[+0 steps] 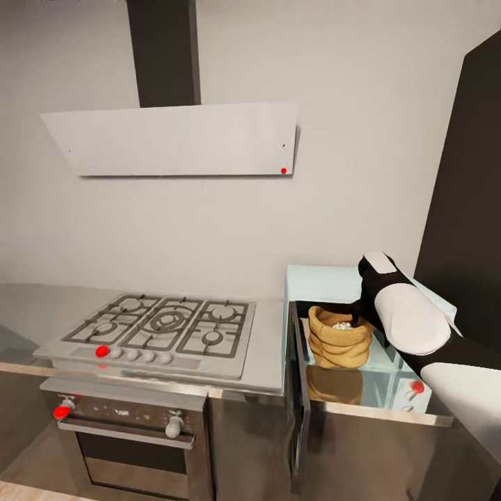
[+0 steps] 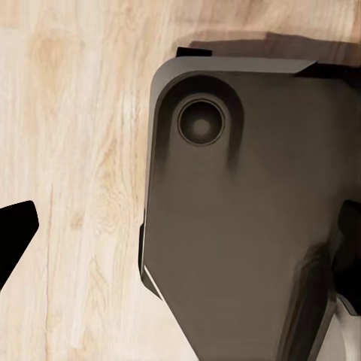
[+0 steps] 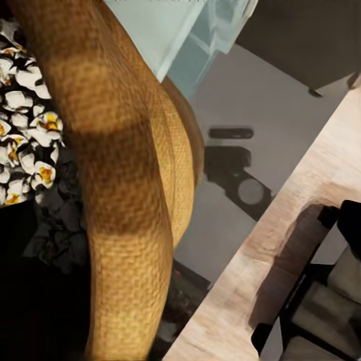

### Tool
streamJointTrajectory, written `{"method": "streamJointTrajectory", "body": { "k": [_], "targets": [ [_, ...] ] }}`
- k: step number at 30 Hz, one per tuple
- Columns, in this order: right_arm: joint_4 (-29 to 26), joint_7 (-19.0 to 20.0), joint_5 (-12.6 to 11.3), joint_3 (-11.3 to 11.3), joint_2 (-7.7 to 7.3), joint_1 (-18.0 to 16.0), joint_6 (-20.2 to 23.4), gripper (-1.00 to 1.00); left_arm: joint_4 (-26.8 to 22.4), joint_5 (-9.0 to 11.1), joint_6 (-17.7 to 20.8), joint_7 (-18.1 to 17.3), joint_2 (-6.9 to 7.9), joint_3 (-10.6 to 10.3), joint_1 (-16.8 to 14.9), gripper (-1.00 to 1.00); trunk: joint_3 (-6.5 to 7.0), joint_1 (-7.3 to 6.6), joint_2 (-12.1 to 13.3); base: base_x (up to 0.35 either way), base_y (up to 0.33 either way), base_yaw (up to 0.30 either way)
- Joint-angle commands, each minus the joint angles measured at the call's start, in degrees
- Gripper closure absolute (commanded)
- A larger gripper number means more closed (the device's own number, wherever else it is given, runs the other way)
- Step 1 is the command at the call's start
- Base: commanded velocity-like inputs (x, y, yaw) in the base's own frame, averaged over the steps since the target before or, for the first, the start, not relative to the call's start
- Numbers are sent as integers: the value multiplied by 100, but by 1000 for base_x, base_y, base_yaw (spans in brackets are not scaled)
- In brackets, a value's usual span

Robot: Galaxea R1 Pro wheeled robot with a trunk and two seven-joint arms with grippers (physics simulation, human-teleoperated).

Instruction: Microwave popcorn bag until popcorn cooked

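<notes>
The pale blue microwave [image 1: 327, 278] stands on the grey countertop [image 1: 268, 358] right of the hob, its door [image 1: 299, 396] swung wide open towards me. Inside it sits the tan popcorn bag [image 1: 339, 342], upright, with white popcorn [image 1: 341, 325] in its mouth. My right gripper [image 1: 356, 315] reaches into the cavity and is at the bag's right rim. In the right wrist view the thick rolled rim [image 3: 120, 188] runs straight through the middle, with puffed white-yellow popcorn [image 3: 22, 75] beside it. My left gripper [image 2: 180, 241] hangs low, its black fingers [image 2: 15, 233] spread apart.
A steel gas hob [image 1: 163, 327] fills the counter's middle, with a built-in oven [image 1: 125, 431] below and a white slanted hood [image 1: 181, 139] above. A dark tall cabinet [image 1: 466, 174] rises at the right. My own dark base [image 2: 241, 226] stands on the pale wooden floor [image 2: 75, 150].
</notes>
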Motion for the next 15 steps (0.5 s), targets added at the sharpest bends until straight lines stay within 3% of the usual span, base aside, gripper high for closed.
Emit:
{"method": "streamJointTrajectory", "body": {
  "k": [1,15],
  "targets": [
    [-15,-36,-39,5,3,-4,62,-100,-9,4,21,6,-1,43,-1,-100,1,1,-5,0,0,0],
    [-15,-36,-39,0,3,-1,70,-100,-9,4,21,6,-1,46,-1,-100,133,1,-5,0,0,0]
  ]
}}
